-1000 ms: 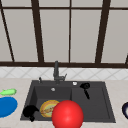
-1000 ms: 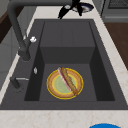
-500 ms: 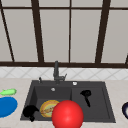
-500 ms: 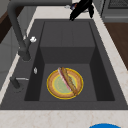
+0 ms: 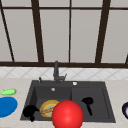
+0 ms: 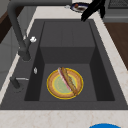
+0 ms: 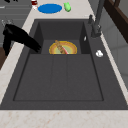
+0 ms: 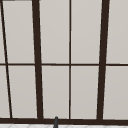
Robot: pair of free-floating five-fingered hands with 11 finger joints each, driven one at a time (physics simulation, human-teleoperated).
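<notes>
Lower left of front view: left hand (image 5: 30,111) sits just left of plate w/ hot dog (image 5: 49,108), grip state can't be told. Right hand (image 5: 88,102) farther, center-right, fingers look extended. Hot dog axis diagonal.

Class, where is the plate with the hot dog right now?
The plate lies on the floor of the sink's left basin in the front view, near the left hand.

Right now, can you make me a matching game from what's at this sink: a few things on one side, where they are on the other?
Things:
1. plate
2. blue disc
3. faucet
4. right hand

Places:
A. behind the sink, at the window
B. over the right basin
C. in the left basin
D. on the counter left of the sink

Pairs: 1-C, 2-D, 3-A, 4-B
</notes>
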